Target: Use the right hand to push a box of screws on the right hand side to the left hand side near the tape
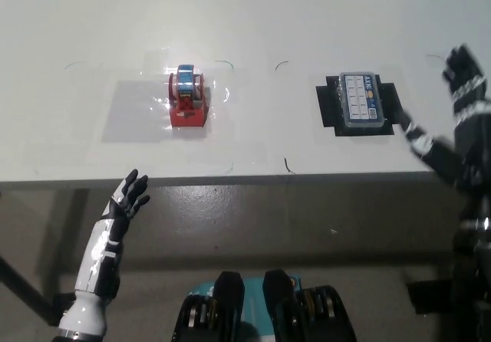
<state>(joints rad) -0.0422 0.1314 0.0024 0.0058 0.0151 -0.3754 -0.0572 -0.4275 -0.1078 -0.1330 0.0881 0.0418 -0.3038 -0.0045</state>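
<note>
So the white left hand [129, 195] sits low at about 8 o'clock, off the table [307, 20] edge, fingers spread and empty. Further up at 3 o'clock the black right hand [453, 116] hovers over the table, fingers apart, just right of the screw box [359, 102] on its black mat [331, 106]. The tape dispenser [188, 97] is well apart at 11 o'clock.
</note>
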